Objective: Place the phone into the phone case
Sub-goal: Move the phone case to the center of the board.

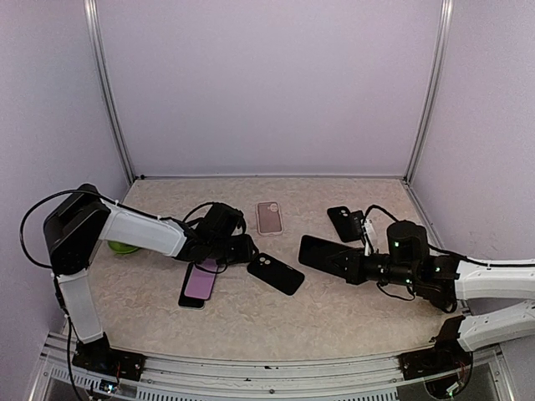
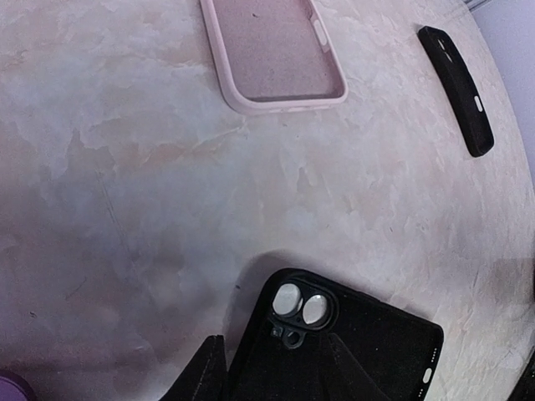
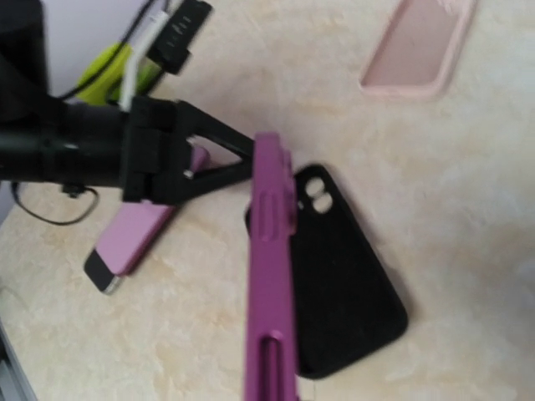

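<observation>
My right gripper [image 1: 341,262] is shut on the phone [image 1: 322,252], held above the table. From above the phone is dark-faced. The right wrist view shows it edge-on, a purple side with buttons [image 3: 272,276]. A black phone case [image 1: 276,273] lies back up on the table below it, with its camera cut-outs [image 2: 301,305] showing. My left gripper [image 2: 274,342] is open, its fingers apart on either side of that case's short edge at the camera end. The left finger [image 2: 201,376] stands clear of the case.
A lilac phone [image 1: 199,284] lies flat by the left gripper. Farther back a pink case [image 1: 269,217] lies open side up, and a second black case [image 1: 344,222] lies at the back right. A green object [image 1: 124,246] sits behind the left arm. Walls enclose the table.
</observation>
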Robot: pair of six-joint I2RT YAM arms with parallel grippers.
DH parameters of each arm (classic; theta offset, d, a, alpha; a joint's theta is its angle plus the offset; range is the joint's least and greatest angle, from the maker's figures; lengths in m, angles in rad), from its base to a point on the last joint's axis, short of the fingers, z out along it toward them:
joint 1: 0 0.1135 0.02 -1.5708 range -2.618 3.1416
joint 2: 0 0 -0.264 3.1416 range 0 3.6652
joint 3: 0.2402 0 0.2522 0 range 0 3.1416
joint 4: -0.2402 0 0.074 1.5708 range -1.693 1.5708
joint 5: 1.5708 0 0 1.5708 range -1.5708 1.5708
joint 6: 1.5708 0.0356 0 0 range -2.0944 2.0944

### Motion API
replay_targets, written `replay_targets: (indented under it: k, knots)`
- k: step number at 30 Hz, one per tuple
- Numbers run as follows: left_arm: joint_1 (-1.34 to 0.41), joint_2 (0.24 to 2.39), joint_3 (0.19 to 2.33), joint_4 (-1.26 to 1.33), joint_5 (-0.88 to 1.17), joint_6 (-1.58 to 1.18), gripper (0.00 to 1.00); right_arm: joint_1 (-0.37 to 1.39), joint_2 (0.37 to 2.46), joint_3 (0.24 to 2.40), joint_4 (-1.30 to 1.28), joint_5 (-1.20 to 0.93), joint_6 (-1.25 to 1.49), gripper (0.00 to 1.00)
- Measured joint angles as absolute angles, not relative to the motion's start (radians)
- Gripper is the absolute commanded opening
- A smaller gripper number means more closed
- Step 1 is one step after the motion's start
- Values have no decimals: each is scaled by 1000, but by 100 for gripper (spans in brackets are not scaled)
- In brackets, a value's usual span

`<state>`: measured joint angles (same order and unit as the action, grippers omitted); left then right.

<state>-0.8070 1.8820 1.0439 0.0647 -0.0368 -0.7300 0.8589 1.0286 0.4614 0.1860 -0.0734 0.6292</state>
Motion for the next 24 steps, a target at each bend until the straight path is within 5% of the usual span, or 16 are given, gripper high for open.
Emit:
replay_targets:
  k: [24]
  knots:
    - [-846,1889,951,199,-3,-775,42,859,1210,540,150,-93,846,0]
